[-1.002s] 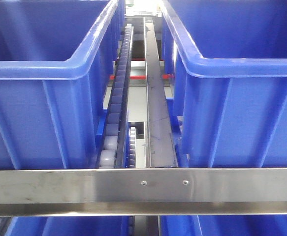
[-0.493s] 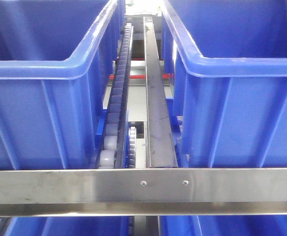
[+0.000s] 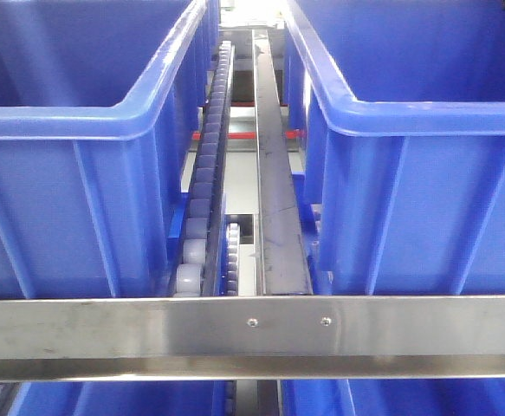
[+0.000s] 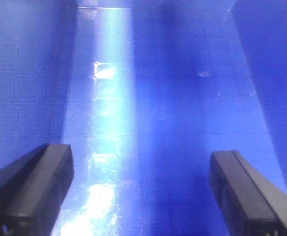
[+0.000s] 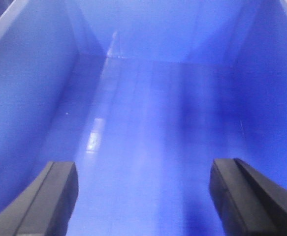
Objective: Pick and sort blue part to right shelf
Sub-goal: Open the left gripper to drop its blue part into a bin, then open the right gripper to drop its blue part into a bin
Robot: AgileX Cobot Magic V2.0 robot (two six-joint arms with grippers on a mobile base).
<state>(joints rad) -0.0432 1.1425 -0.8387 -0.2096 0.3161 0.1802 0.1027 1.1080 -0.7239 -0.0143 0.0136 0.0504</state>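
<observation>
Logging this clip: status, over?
Left hand open, empty, over blue plastic bin floor. Right hand open, empty, likewise. Blue part not visible. No obstruction seen.

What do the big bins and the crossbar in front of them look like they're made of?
Left bin and right bin: look like glossy moulded blue plastic, given the rounded rims, ribbed walls and soft highlights. Crossbar: apparently brushed bare metal, likely steel or aluminium; silver, faintly streaked, with two screw heads.

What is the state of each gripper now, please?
Left gripper: open, holding nothing.
Right gripper: open, holding nothing.
</observation>
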